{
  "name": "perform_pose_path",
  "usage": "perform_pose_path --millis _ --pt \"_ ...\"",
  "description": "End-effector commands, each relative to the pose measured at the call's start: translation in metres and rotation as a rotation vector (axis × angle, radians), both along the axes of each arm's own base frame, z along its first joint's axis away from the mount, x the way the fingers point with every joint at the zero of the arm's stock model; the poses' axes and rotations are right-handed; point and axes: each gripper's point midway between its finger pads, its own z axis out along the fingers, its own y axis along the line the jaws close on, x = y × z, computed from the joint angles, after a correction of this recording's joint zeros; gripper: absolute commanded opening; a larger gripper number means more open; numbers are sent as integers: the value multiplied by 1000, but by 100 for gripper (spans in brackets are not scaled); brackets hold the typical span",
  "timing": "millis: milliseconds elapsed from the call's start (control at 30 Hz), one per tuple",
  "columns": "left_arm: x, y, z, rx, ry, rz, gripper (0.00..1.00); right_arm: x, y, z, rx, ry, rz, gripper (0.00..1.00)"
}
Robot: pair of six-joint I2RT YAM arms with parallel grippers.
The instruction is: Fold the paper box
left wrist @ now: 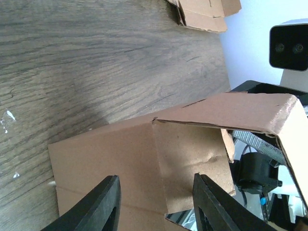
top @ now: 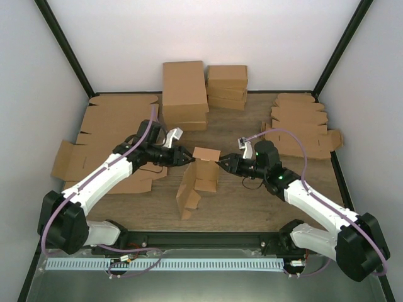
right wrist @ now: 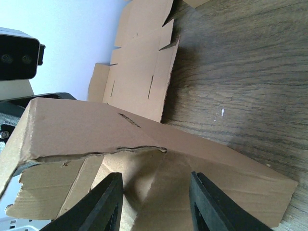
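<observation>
The paper box (top: 198, 179) stands half-formed in the middle of the table, its top flap (top: 206, 153) tilted up and a lower flap hanging toward the front. My left gripper (top: 187, 157) is at the box's upper left and my right gripper (top: 223, 165) at its upper right, the two facing each other across it. In the left wrist view the left gripper (left wrist: 156, 192) is open, with a brown panel (left wrist: 187, 159) behind the gap. In the right wrist view the right gripper (right wrist: 155, 192) is open too, over a creased inner panel (right wrist: 159, 178) below a torn-edged flap (right wrist: 77, 130).
Folded brown boxes are stacked at the back (top: 184, 94) and beside them (top: 227, 87). Large flat cardboard sheets (top: 107, 126) cover the left side. Flat die-cut pieces (top: 302, 126) are piled at the right. White walls enclose the table on three sides.
</observation>
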Motion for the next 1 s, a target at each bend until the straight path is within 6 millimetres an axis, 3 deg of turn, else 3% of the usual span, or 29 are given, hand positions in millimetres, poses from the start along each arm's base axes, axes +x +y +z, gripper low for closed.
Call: perform_pose_path --millis 0,400,500,967 --pt "1 -5 -2 -32 -7 -26 44 0 0 5 -1 -22 15 40" --pt "-4 -1 -15 -15 7 -20 39 -4 -4 -4 -39 -17 21 39" --pt "-5 0 -16 -15 9 -19 39 -5 -4 -2 -38 -23 23 43" --pt "-4 -2 0 -50 -14 -11 40 -11 -28 44 -129 -149 -36 47"
